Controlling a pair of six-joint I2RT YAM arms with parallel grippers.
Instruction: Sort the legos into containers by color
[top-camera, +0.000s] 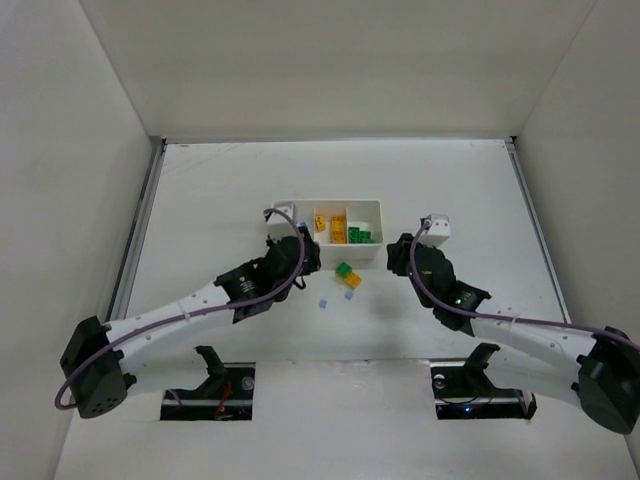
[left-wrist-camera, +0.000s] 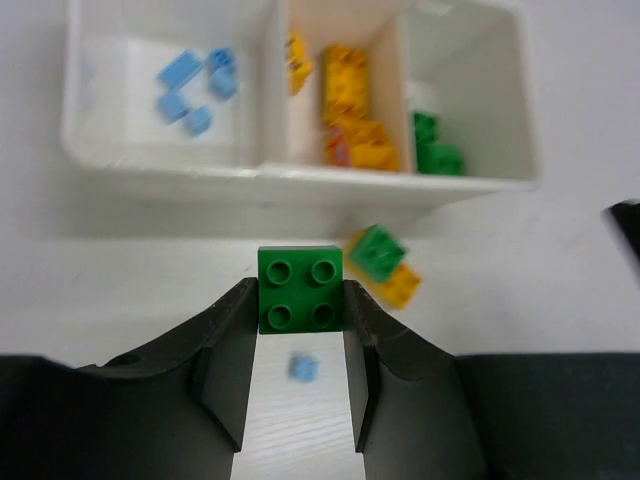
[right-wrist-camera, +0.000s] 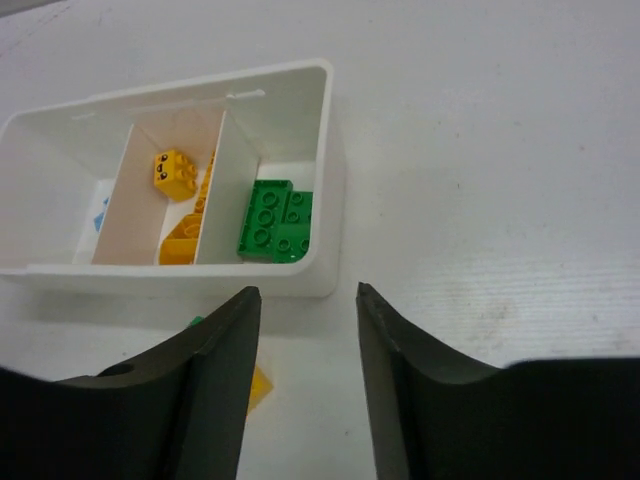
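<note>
The white tray (top-camera: 372, 205) has three compartments. In the left wrist view its rim (left-wrist-camera: 300, 180) is ahead, with several pale blue legos (left-wrist-camera: 195, 85) in the left compartment, yellow ones (left-wrist-camera: 350, 110) in the middle and green ones (left-wrist-camera: 435, 145) in the right. My left gripper (left-wrist-camera: 300, 300) is shut on a green lego (left-wrist-camera: 300, 288), held above the table just in front of the tray. A loose green lego (top-camera: 343, 269), a yellow one (top-camera: 352, 281) and a blue one (top-camera: 323, 303) lie on the table. My right gripper (right-wrist-camera: 308, 295) is open and empty by the tray's right end (right-wrist-camera: 330, 150).
A small white camera housing sits right of the tray, on the right arm. A second tiny blue lego (top-camera: 349, 296) lies near the yellow one. White walls enclose the table on three sides.
</note>
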